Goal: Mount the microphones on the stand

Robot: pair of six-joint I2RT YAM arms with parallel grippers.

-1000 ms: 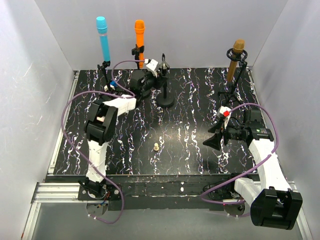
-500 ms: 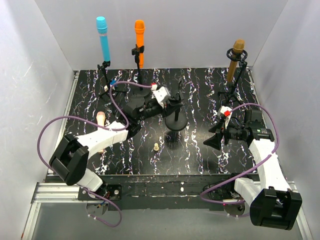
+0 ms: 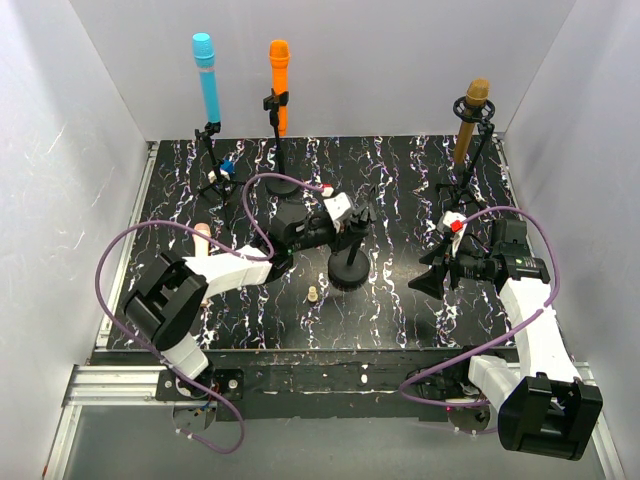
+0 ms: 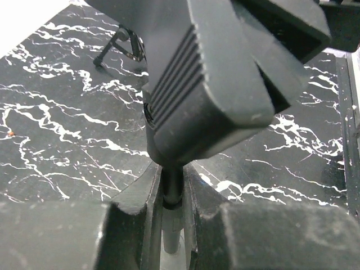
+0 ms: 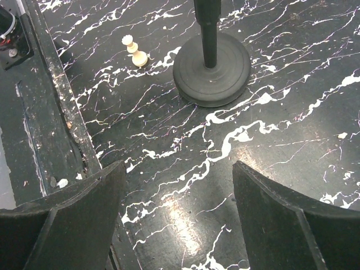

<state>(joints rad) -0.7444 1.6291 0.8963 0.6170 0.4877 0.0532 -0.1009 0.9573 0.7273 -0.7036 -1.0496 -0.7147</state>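
Left claw is clenched on the thin pole of the round-based stand mid-table, with bare marble all round its base. Right claw hangs released, jaws wide, with open table between it and that base. Blue microphone, orange microphone and golden-brown microphone rise along the back edge. The pink microphone lies near the left edge, partly under my arm.

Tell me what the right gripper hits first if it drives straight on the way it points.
Most likely the round-based stand, sitting ahead of the open right gripper; the beige peg lies off to the side. The gripper tilts downward, so the table might come first.
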